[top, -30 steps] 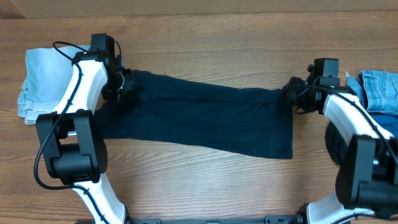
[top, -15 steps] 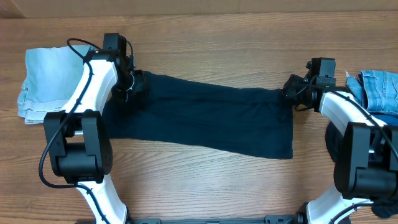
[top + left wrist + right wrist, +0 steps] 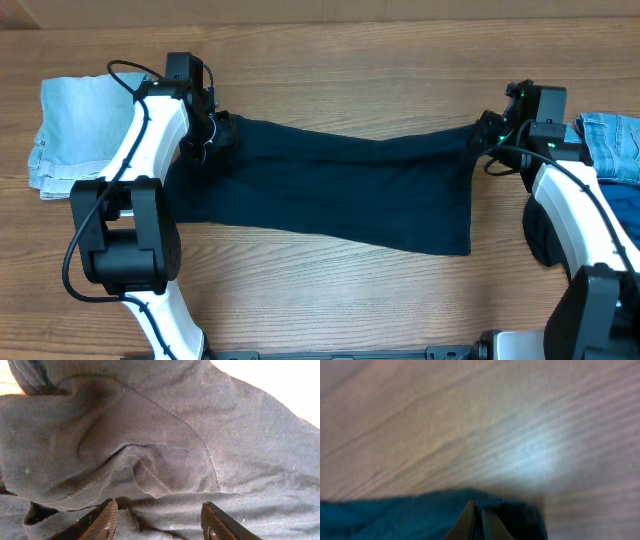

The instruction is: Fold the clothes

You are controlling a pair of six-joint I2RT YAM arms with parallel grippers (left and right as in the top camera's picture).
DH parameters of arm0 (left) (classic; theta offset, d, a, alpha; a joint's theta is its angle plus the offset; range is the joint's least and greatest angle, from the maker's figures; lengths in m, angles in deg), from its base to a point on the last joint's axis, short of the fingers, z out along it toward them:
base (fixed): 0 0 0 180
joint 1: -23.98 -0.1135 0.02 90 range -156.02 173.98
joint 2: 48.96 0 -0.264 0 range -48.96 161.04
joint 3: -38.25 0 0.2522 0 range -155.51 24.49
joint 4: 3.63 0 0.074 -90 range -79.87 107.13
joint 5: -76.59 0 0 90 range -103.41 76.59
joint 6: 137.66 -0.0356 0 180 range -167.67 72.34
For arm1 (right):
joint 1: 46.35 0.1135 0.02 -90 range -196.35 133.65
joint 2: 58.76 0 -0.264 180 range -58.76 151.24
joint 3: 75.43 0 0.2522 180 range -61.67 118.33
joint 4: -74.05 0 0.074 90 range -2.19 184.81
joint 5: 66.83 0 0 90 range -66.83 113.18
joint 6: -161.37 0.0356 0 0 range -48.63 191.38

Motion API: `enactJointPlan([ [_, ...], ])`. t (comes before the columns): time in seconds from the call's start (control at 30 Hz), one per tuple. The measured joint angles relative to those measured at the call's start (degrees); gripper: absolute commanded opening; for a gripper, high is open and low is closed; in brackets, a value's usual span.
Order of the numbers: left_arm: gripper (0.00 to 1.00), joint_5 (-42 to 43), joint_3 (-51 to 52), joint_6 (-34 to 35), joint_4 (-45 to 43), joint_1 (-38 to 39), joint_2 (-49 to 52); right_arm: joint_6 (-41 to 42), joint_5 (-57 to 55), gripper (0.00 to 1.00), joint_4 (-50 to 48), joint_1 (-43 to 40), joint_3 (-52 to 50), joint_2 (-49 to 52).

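A long dark navy garment (image 3: 330, 190) lies spread across the middle of the table. At its upper-left corner my left gripper (image 3: 215, 135) is just above the cloth. In the left wrist view the left gripper (image 3: 159, 507) stands open, with rumpled dark fabric (image 3: 150, 425) bunched beneath its fingers. My right gripper (image 3: 485, 135) is at the garment's upper-right corner, which is drawn up into a point. In the right wrist view the right gripper (image 3: 477, 505) is shut on the dark fabric edge (image 3: 395, 515).
A folded light-blue piece (image 3: 75, 130) lies at the far left behind the left arm. Faded denim (image 3: 610, 145) is piled at the right edge beside the right arm. Bare wooden table (image 3: 330, 60) runs along the back.
The right gripper has closed on the garment's upper-right corner and drawn it up and to the right. The left gripper shifted slightly right early on, then stayed put.
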Motion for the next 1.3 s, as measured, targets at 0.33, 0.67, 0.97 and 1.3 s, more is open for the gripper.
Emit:
enactJointPlan([
  [0.33, 0.58, 0.0, 0.0, 0.0, -0.2, 0.0, 0.0, 0.0, 3.1, 0.1, 20.6, 0.0, 0.1, -0.1],
  [0.67, 0.62, 0.0, 0.0, -1.6, -0.2, 0.0, 0.0, 1.5, -3.9, 0.38, 19.2, 0.0, -0.7, -0.1],
  [0.97, 0.61, 1.2, 0.3, -4.8, -3.3, 4.0, 0.0, -1.3, 5.7, 0.45, 12.1, 3.6, -0.9, 0.4],
  [1.3, 0.55, 0.6, 10.4, 17.5, -12.5, 5.6, 0.0, -1.6, 5.7, 0.44, 7.7, 8.7, -1.3, 10.0],
])
